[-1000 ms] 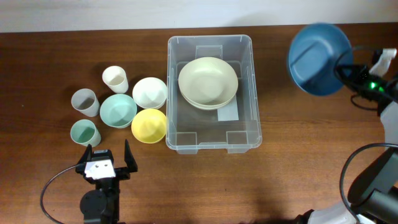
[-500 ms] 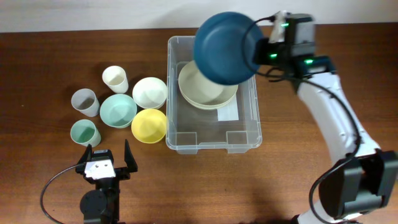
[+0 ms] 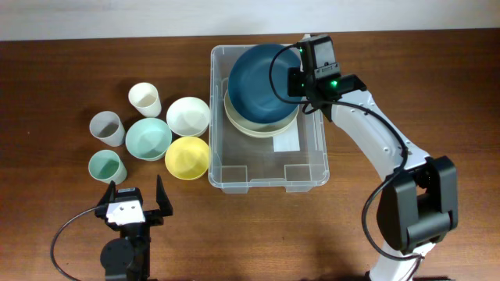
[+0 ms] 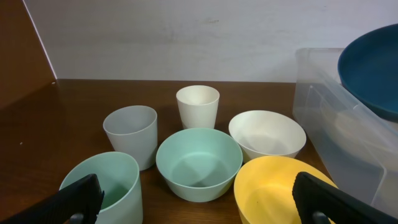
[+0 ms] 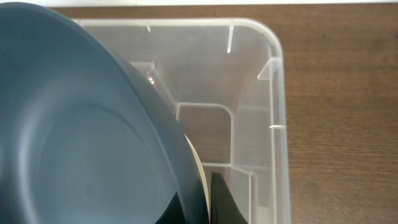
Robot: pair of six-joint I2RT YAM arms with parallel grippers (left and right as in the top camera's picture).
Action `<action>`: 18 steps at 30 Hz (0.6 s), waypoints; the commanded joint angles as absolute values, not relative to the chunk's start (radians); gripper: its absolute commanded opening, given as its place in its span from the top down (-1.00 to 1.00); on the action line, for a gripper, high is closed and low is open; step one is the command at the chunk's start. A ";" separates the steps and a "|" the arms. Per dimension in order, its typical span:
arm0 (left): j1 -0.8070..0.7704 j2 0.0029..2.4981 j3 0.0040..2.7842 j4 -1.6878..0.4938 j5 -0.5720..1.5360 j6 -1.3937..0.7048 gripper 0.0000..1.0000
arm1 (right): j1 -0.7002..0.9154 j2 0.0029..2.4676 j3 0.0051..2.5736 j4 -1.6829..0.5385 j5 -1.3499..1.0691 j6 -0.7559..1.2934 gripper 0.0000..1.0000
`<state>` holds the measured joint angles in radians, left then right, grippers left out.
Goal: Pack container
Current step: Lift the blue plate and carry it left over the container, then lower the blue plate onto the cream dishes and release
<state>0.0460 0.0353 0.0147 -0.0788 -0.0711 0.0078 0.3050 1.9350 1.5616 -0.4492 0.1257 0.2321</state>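
The clear plastic container point(image 3: 312, 148) stands at the table's middle with cream plates point(image 3: 258, 123) stacked inside. My right gripper point(image 3: 295, 82) is shut on the rim of a dark blue bowl point(image 3: 262, 82), holding it over the plates inside the container's far half. In the right wrist view the blue bowl point(image 5: 74, 124) fills the left, the fingers point(image 5: 202, 202) pinch its edge, and the container's wall point(image 5: 277, 99) shows behind. My left gripper point(image 3: 133, 204) is open and empty near the front left; its fingertips point(image 4: 193, 202) frame the cups and bowls.
Left of the container stand a white bowl point(image 3: 187, 115), a yellow bowl point(image 3: 187, 157), a mint bowl point(image 3: 148, 138), a cream cup point(image 3: 145, 99), a grey cup point(image 3: 107, 127) and a mint cup point(image 3: 106, 166).
My right arm has swung left from the table's right side and lowered the blue bowl into the container over the cream plates. The left arm has not moved.
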 commanded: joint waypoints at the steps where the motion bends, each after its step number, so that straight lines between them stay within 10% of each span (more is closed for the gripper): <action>1: 0.042 0.029 0.009 -0.076 -0.068 0.023 -0.99 | 0.316 1.931 1.586 -0.433 0.085 0.237 0.92; 11: 0.042 0.029 0.009 -0.076 -0.068 0.023 -0.99 | 0.317 1.931 1.586 -0.472 0.026 0.236 0.90; 15: 0.042 0.029 0.009 -0.076 -0.068 0.023 -0.99 | 0.317 1.931 1.586 -0.476 -0.028 0.214 -0.68; 18: 0.042 0.029 0.009 -0.076 -0.068 0.023 -0.99 | 0.317 1.929 1.598 -0.469 -0.044 0.161 -0.72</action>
<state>0.0460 0.0353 0.0147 -0.0788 -0.0711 0.0078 0.3069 1.9369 1.5627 -0.4751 -0.0044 0.2241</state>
